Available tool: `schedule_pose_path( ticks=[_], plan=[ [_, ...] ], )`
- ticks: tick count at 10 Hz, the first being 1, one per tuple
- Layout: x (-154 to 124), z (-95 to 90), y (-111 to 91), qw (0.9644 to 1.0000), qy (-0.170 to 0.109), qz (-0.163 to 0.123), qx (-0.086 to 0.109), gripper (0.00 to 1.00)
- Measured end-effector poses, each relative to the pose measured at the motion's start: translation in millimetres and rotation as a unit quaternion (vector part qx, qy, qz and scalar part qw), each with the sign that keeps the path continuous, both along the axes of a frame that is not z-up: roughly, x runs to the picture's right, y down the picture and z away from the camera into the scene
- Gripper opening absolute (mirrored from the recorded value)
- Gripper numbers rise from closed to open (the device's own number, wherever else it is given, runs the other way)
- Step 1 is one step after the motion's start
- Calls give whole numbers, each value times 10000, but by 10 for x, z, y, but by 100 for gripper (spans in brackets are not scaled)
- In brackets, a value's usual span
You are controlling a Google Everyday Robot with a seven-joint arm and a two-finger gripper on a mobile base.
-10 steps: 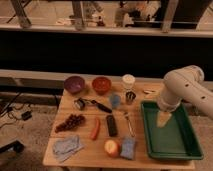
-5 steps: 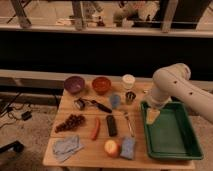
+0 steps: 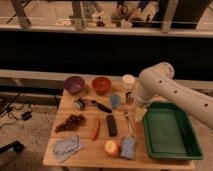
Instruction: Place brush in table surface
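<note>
Camera view: I see the gripper (image 3: 138,115) hanging from the white arm (image 3: 159,85) right at the left rim of the green tray (image 3: 170,136), near the tray's far-left corner. I cannot tell whether it is apart, together or clamped on anything. The brush (image 3: 94,105) lies flat on the table surface (image 3: 91,151), well left of the tray. Its round pale head is on the end away from the tray and its black handle points toward the tray. The brush is well apart from the gripper. A small blue-grey cup (image 3: 115,101) stands between the handle tip and the tray. A white cup (image 3: 128,81) stands beyond the tray's far-left corner, partly behind the arm. An orange bowl (image 3: 101,84) and then a purple bowl (image 3: 74,84) sit further left of the tray along the table's back edge. Just left of the tray's left rim lies a slim metal utensil (image 3: 129,122), then a flat black bar (image 3: 111,125), then a red-orange stick-shaped item (image 3: 95,128) that I can't identify. A bunch of dark grapes (image 3: 72,121) is furthest from the tray in that row. Left of the tray's near-left corner, along the front edge, I see a blue sponge (image 3: 128,147), a round peach-coloured fruit (image 3: 112,147) touching or just beside it, and a crumpled grey-blue cloth (image 3: 67,146) near the table's far corner from the tray.
</note>
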State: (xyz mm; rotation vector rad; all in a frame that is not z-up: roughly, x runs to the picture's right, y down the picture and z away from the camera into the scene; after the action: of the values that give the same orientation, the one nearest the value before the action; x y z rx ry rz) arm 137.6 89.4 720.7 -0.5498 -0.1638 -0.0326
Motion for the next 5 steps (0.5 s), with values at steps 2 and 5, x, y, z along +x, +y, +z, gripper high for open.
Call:
schedule_pose_path(
  ticks=[2, 5],
  plan=[
    [-276, 105, 6, 9999, -110, -67, 28, 80],
    [-492, 337, 20, 9999, -88, -56, -17, 80]
  ],
)
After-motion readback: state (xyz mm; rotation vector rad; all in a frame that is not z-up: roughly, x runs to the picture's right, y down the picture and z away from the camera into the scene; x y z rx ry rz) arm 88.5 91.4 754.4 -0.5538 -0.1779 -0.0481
